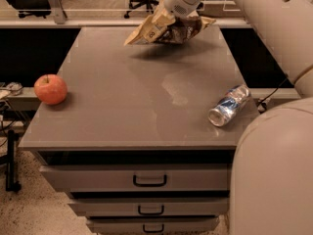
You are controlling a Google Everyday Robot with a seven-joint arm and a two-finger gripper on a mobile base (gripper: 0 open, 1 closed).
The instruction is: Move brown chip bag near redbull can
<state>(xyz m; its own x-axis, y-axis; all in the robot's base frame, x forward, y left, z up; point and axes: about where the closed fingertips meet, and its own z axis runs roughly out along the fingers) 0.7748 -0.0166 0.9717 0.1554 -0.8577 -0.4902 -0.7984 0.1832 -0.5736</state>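
The brown chip bag [168,29], dark brown with tan-yellow ends, hangs crumpled above the far part of the grey cabinet top [122,97]; its shadow lies on the surface below it. My gripper [177,14] is shut on the bag's top middle and holds it off the surface. The redbull can [228,105], blue and silver, lies on its side near the cabinet's right edge, well in front of and to the right of the bag.
A red apple [50,89] sits at the cabinet top's left edge. Drawers with handles [149,181] face front. My arm's large white body [274,170] fills the lower right. Office chairs stand behind the cabinet.
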